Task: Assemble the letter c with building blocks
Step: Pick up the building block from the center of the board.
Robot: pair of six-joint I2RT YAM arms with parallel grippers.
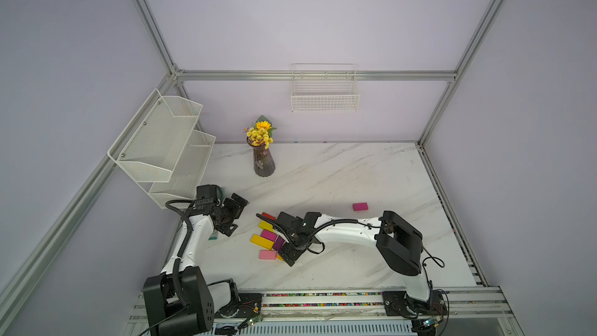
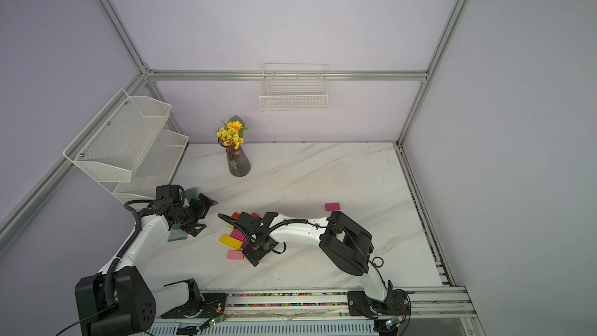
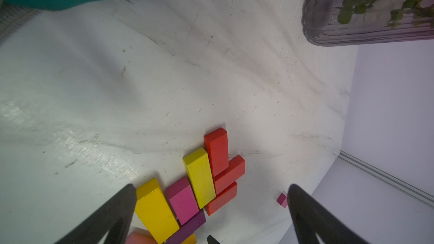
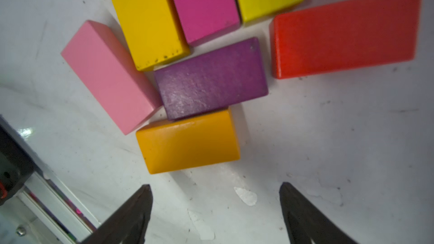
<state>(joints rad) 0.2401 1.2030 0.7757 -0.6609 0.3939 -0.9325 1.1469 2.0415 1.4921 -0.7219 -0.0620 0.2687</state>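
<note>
Building blocks [image 4: 211,78] beside right gripper [image 4: 215,190] (empty)

Soft, even light from overhead fills both top views, leaving only a faint shadow beneath the right arm [image 1: 345,234] on the marble table [image 1: 355,169]. The wrist views show white glare patches on the table, a vase [image 3: 366,19] stretched by edge distortion, and a slightly blurred red block [image 4: 345,31].

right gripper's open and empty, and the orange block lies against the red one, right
Not quite. The orange block lies against the purple one, not the red one, which sits apart from it. The right wrist view shows this. The rest holds: the right gripper is open and empty.
</note>
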